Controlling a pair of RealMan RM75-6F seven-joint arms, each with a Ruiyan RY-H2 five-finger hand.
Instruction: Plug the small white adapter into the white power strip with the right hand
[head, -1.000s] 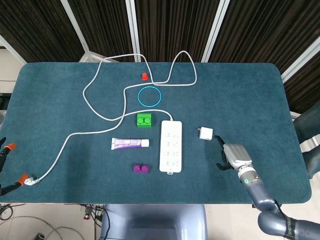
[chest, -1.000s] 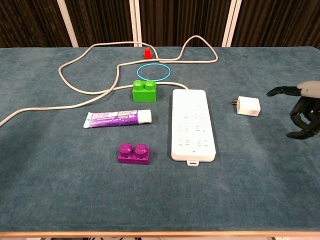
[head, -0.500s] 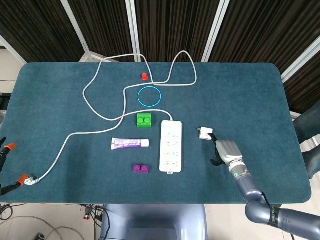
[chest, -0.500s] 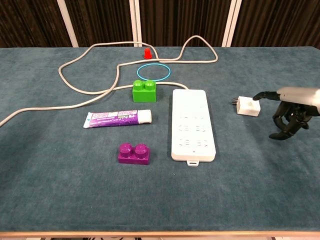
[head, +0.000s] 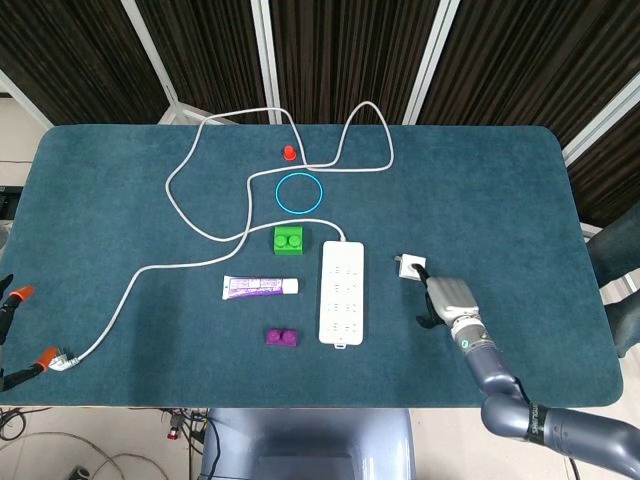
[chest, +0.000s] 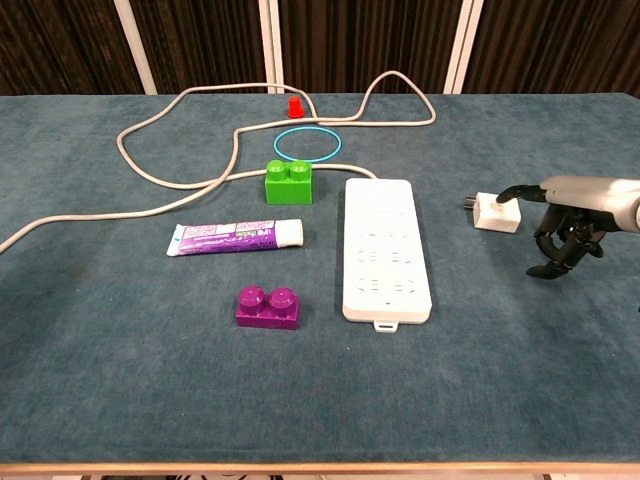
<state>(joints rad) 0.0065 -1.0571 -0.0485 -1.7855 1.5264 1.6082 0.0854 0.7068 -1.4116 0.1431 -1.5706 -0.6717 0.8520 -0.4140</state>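
The small white adapter (head: 411, 267) (chest: 494, 213) lies on the blue table, prongs pointing left toward the white power strip (head: 341, 293) (chest: 388, 249), a short gap to its right. My right hand (head: 445, 298) (chest: 562, 215) sits just right of the adapter. One finger (chest: 508, 193) reaches over the adapter's top right edge and seems to touch it. The other fingers curl down toward the table beside it and hold nothing. The adapter rests flat on the table. My left hand shows only at the far left edge of the head view.
The strip's grey cable (head: 180, 200) loops across the back and left of the table. A green brick (head: 289, 240), a toothpaste tube (head: 260, 287) and a purple brick (head: 281, 338) lie left of the strip. A blue ring (head: 299, 191) and a small red piece (head: 289, 152) lie behind.
My right hand has moved left toward the adapter, from well apart to one finger over its top. The adapter and strip have not moved.
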